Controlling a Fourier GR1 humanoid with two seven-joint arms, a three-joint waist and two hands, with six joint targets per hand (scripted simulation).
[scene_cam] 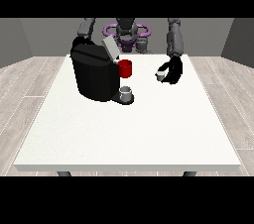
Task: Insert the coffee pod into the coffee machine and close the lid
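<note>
The robot hand at the view's right grasps the coffee pod above the bench. The coffee machine stands well apart, its lid raised.

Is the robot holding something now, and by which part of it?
The hand at the view's right holds the coffee pod, fingers curled around its side.

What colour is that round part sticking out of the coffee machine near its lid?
Red, on the black coffee machine; seen in the front view.
</note>
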